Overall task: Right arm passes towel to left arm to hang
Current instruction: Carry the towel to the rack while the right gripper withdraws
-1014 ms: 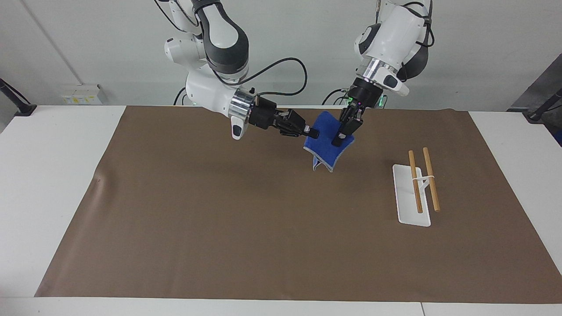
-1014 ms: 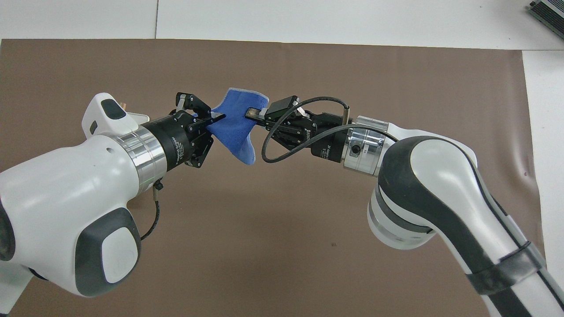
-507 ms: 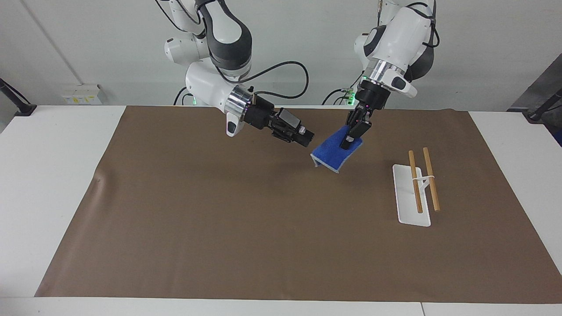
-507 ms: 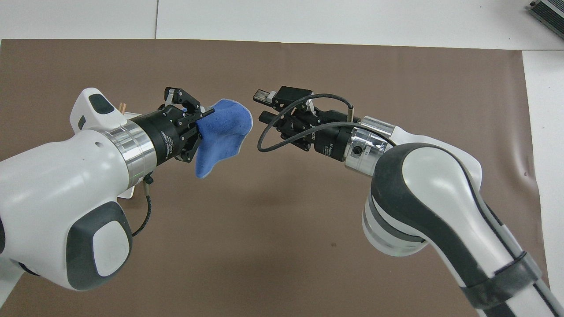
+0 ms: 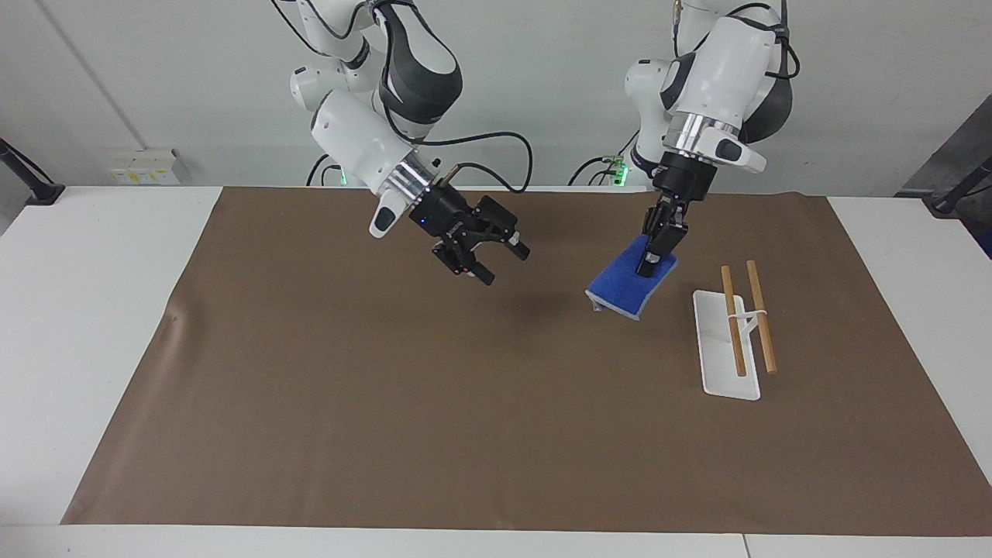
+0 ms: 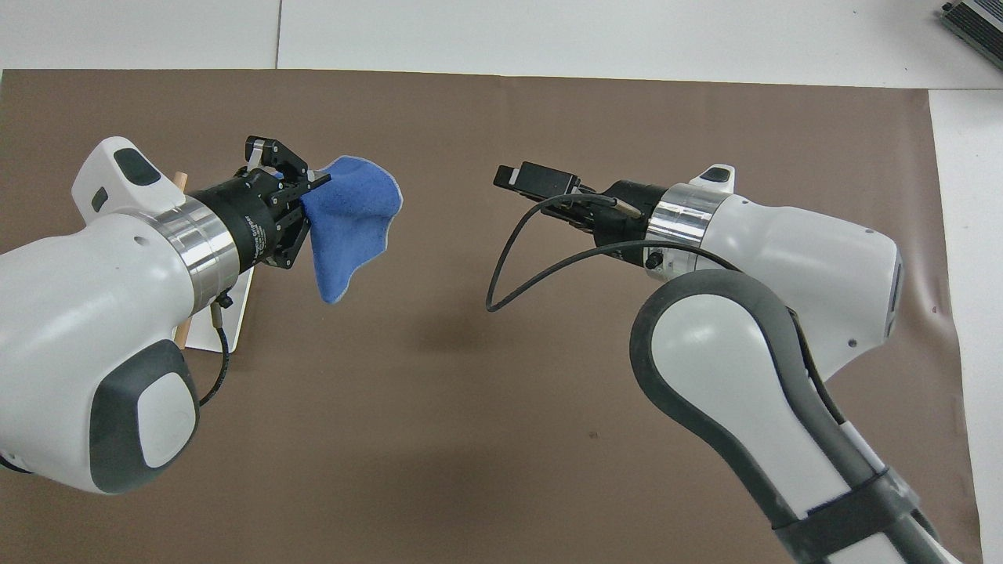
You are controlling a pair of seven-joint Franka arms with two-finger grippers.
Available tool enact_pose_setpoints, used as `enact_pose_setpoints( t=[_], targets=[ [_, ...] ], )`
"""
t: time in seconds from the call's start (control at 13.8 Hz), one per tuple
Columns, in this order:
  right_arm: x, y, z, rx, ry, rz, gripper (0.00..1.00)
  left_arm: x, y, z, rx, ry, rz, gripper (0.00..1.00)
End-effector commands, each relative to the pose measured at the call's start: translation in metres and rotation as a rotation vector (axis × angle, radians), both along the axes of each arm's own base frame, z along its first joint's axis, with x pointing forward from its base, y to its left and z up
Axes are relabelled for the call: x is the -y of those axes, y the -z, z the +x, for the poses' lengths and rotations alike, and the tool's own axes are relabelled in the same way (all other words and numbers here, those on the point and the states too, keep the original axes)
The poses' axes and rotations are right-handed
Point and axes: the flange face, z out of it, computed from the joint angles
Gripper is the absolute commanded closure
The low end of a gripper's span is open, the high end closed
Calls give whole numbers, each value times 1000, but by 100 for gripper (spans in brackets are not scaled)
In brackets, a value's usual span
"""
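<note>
Left gripper [image 5: 648, 266]: pinching towel [image 5: 626, 288], over mat beside rack [image 5: 727, 353].
Right gripper [image 5: 496, 260]: spread, empty.
Risk: one-edge pinch; towel may slip or bunch against rack's bars.

Both arms are the same glossy white shell with dark grey rubbery patches at the joints. The left arm [image 6: 94, 313] has a polished silver ring at the wrist, then a black cylindrical collar with small white lettering, and a thin black cable looping under it. The right arm [image 6: 783, 258] has the same silver ring, plus a long black cable that arcs out from the wrist and a band of grey tape around its lower link. Each wrist carries a white tab with a dark oval button. The black linkage grippers show small screws.
</note>
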Motion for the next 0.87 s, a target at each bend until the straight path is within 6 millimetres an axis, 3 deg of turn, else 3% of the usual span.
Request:
enact_pose_setpoints(
  t=[0.0, 0.14, 0.22, 0.51, 0.8],
  targets=[
    [46, 5, 15, 29, -81, -215, 0, -14, 10, 0, -5, -22, 25, 100],
    [77, 4, 18, 21, -137, -360, 0, -31, 23, -1, -25, -54, 29, 100],
    [91, 0, 20, 15, -170, -437, 0, -52, 24, 3, -16, -95, 26, 100],
    [140, -32, 12, -39, -265, -710, 0, -100, 38, 6, 28, -194, 18, 100],
    [183, -71, -1, -220, -144, -832, 0, -140, 54, 0, 34, -274, 19, 100]
  ],
)
